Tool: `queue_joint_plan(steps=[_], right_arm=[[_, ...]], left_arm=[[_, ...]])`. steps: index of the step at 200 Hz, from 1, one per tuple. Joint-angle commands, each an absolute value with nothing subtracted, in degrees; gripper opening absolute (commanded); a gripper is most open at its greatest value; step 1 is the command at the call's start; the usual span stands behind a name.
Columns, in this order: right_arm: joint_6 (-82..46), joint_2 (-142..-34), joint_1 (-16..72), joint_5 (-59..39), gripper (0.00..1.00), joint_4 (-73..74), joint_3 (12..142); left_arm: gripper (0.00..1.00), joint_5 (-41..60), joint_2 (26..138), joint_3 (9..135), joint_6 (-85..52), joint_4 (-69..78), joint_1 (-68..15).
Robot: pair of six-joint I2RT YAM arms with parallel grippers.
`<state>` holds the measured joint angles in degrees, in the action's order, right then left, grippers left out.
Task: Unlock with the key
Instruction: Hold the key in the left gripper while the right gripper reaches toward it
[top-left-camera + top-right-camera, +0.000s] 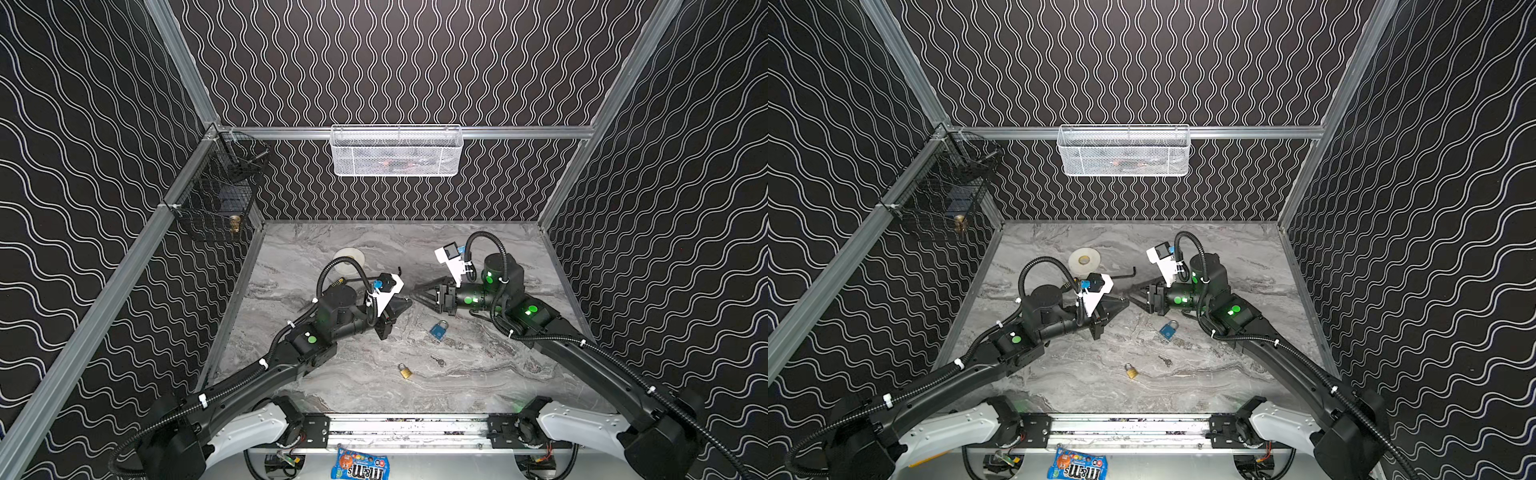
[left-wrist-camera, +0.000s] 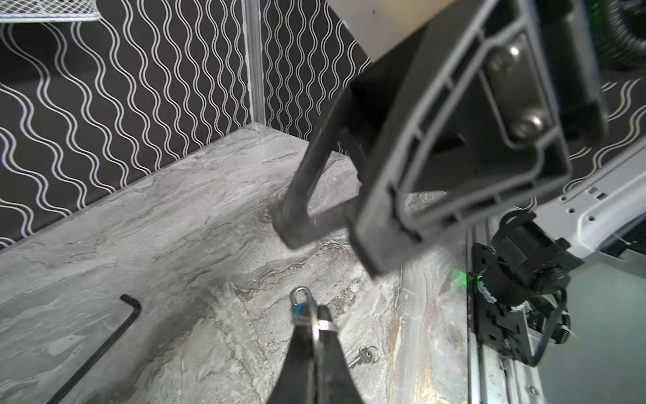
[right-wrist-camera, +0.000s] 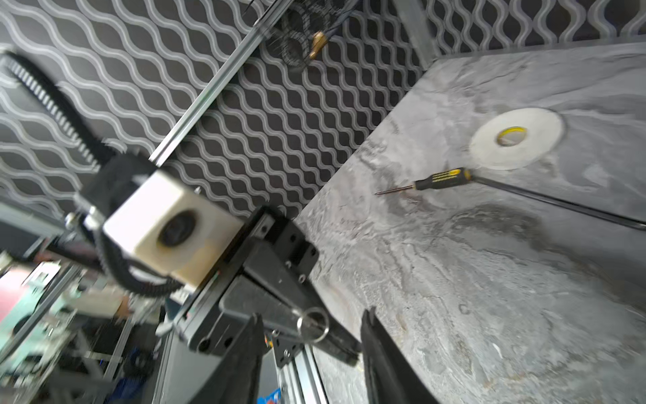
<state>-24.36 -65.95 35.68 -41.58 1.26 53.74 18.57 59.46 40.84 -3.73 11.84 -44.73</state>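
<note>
Left claw: our left gripper [image 2: 314, 316] is clenched on a small silver key with a steel split ring [image 3: 313, 325]. The ring stands proud of the fingertips. The blade is hidden between the pads, so we cannot tell which way it points.
Right claw: our right gripper [image 1: 419, 296] is released, jaws apart with nothing between them. Its tips are nose to nose with the left claw, close to the ring, but we cannot tell whether they touch it.
Height: both claws hang above the grey marble-pattern tabletop [image 1: 353, 382], near its middle.
Nearest lock: the blue padlock with a steel shackle [image 1: 438, 331] lies flat on the table just in front of the claws, below the right wrist and free of both grippers.
Spare key: a second silver key on a ring [image 1: 438, 360] lies loose on the table between the two padlocks.
Other lock: a small brass padlock [image 1: 405, 371] lies nearer the front edge, well apart from the claws.
Clutter: a black hex key [image 2: 94, 349], a black-and-yellow screwdriver [image 3: 442, 178] and a white tape roll [image 3: 517, 140] sit towards the back, and we judge them no part of the job.
Step in hand: we judge the key is secured in the left claw, while no lock is held and nothing is inserted.
Next move: it calls for the right claw to grasp the key and take it over from the left claw. The blade must then line up with the slot before pushing in and turning. We cannot tell which padlock this key fits.
</note>
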Motion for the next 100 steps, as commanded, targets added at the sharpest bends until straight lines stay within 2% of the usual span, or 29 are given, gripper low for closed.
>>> queue_joint_plan(steps=[1, 40, 100], right_arm=[[-21.7, -66.6, 35.6, -49.3, 0.49, 6.7, 52.6], [-21.7, -67.0, 35.5, -49.9, 0.49, 9.3, 51.7], [-20.4, -68.0, 35.5, -49.3, 0.38, 9.0, 51.5]], left_arm=[[0.00, 20.8, 59.8, 41.5, -5.4, 11.7, -44.6], [0.00, 22.2, 60.7, 42.6, -5.8, 11.2, -44.6], [0.00, 23.1, 61.2, 43.6, -5.6, 10.4, -44.6]])
